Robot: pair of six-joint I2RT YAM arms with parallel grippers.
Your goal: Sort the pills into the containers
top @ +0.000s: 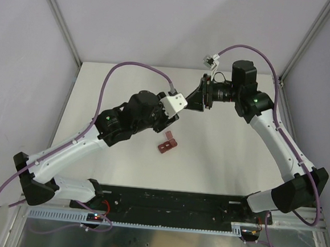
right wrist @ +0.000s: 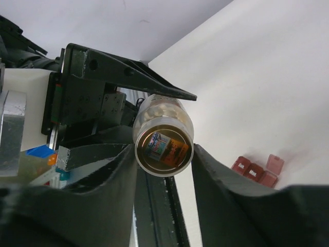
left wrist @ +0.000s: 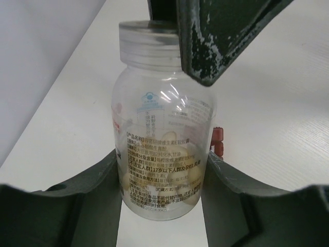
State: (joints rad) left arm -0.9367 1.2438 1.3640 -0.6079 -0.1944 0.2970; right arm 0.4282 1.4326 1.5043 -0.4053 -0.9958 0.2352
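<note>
One red strip of three containers [top: 167, 143] lies on the table [top: 219, 162], nearer than both grippers and apart from them; its contents are too small to tell. The pills [left wrist: 154, 180] sit in the one clear bottle [left wrist: 164, 98], which the left gripper [left wrist: 162, 164] clamps. The right gripper [right wrist: 164, 154] has its fingers [right wrist: 103, 195] close on either side of the lid [left wrist: 146, 36], though I cannot tell whether they grip it.

A white table [top: 225, 162], evenly lit with only soft shadows, is closed in by pale lavender-grey walls [top: 178, 21], with aluminium posts [top: 59, 18] at its far corners and a black rail [top: 170, 201] and perforated metal strip [top: 163, 222] along its near edge.
</note>
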